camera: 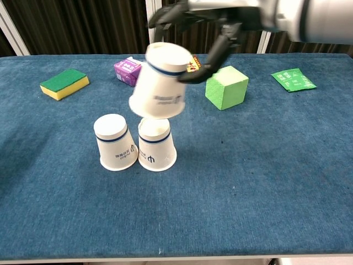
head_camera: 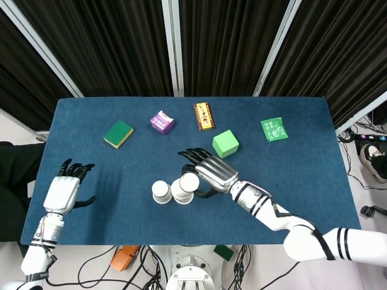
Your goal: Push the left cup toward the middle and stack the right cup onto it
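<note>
I had the right hand (camera: 212, 16) gripping the white paper cup with a blue ring (camera: 160, 81), its fingers (camera: 212, 55) curled around the upturned base, and the cup hung mouth-down and slightly tilted in the air, just above the middle white paper cup (camera: 156, 143) standing upside down on the blue cloth-covered table (camera: 265, 182). The leftmost white paper cup (camera: 115, 142) stood touching that middle one on its left. My left hand (head_camera: 63, 190) sat near the table's left edge, holding nothing, fingers spread. Farther back lay the green and yellow sponge (camera: 64, 83), the purple packet (camera: 131, 71), the red and yellow box (head_camera: 204, 115), the green foam cube (camera: 226, 87) and the green sachet (camera: 293, 79).
</note>
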`<state>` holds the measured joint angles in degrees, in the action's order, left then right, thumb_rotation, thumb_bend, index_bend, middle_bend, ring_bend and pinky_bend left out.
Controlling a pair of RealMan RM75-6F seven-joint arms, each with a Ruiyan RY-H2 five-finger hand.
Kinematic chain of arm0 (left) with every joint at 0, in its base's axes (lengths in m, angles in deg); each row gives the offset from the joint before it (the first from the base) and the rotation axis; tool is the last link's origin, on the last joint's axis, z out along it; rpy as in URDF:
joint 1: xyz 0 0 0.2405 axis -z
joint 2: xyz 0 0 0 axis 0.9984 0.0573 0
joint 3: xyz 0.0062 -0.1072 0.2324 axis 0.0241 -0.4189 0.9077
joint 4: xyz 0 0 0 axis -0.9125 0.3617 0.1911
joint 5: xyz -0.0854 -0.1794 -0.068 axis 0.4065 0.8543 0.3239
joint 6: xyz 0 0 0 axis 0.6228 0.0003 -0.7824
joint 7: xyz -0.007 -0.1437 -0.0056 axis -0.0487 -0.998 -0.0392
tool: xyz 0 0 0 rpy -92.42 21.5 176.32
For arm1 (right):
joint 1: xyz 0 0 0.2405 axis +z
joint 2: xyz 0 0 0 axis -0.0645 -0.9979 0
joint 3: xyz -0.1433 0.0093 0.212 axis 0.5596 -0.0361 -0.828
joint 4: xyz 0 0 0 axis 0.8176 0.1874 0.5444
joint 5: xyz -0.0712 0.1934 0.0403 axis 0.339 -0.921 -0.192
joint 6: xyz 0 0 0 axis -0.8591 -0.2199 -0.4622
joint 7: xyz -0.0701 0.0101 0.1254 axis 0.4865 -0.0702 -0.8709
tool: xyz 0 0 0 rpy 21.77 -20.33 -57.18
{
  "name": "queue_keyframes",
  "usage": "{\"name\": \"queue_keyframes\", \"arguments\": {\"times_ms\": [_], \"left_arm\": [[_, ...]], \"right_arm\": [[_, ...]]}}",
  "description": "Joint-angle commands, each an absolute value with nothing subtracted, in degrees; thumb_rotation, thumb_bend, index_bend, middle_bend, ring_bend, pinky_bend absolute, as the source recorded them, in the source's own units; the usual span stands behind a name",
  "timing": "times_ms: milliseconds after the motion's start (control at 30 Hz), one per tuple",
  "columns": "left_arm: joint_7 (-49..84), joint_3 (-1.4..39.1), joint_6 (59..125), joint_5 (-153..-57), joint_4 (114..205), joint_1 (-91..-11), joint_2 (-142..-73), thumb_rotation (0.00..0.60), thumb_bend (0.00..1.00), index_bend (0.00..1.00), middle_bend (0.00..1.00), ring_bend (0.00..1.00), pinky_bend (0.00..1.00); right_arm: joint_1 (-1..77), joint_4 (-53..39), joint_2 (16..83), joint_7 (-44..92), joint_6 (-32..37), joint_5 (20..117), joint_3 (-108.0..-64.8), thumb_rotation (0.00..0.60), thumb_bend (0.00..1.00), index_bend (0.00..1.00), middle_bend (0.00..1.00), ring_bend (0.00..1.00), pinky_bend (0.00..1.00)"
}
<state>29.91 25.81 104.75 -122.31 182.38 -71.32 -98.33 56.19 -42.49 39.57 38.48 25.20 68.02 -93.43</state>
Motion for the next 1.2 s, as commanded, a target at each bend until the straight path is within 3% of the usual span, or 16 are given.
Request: {"name": "queue_keyframes", "arguments": {"times_ms": [33,433,967,1200], "left_arm": [[29.7,25.7,104.6,-122.2,182.1,-71.5,-98.3,0.6,0.18,0.17,0.25,0.17,0.03],[29.0,25.1,104.1,-121.9,181.7,-71.8,-98.3,0.6,0.18,0.17,0.25,0.17,0.03],[28.9,24.6,103.6,-121.8,181.4,-72.1,-98.5,0.6,0.18,0.17,0.25,0.17,0.03],[28.7,24.5,103.8,-121.8,181.2,-72.5,-98.6,0.6,0.18,0.17,0.25,0.17,0.03]], "right_arm": [[59.7,-41.1,43.0,42.0,25.1,63.5,-93.4,0.6,0.47,0.42,0.11,0.02,0.12],[67.6,-36.4,49.5,50.3,21.6,52.9,-91.2,0.6,0.47,0.4,0.11,0.02,0.12],[70.7,-36.0,50.1,50.9,20.2,50.3,-89.5,0.6,0.47,0.34,0.11,0.02,0.12],[71.4,-36.2,50.3,51.0,19.9,50.0,-88.6,0.6,0.47,0.25,0.11,0.02,0.11]]}}
